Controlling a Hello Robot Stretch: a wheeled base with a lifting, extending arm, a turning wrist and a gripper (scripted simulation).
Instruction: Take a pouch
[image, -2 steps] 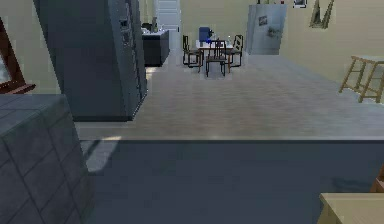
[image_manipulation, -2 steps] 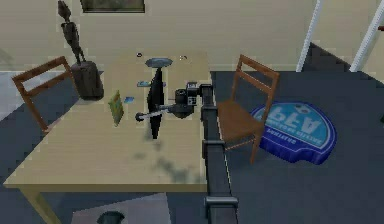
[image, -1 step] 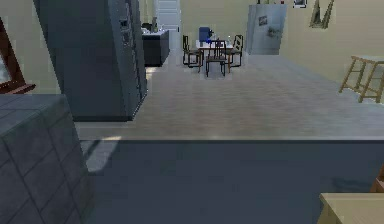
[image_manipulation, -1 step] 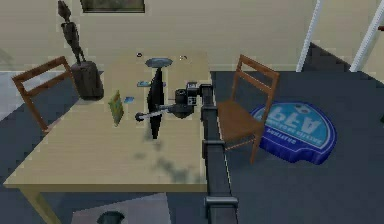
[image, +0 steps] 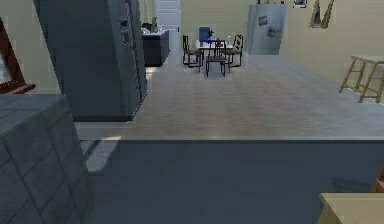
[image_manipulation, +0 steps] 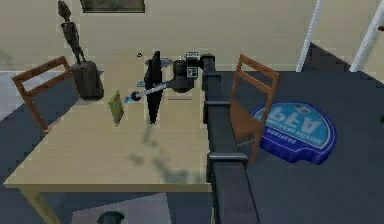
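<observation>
Entry: pouch pick, approach step, centre left of the arm side view.
We take the small greenish packet (image_manipulation: 117, 107) for the pouch: flat, upright, standing on the tan bench (image_manipulation: 70, 165) just left of a dark upright panel (image_manipulation: 153, 95). The fingers (image_manipulation: 145, 93) point at it from the right; we cannot tell their state or hold. We advise a slow, level approach, clear of the panel.

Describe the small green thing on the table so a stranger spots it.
Find the pale wooden table. Just left of the black upright object on it sits the small green thing. Its neighbours are dark and bigger; it alone is green.
</observation>
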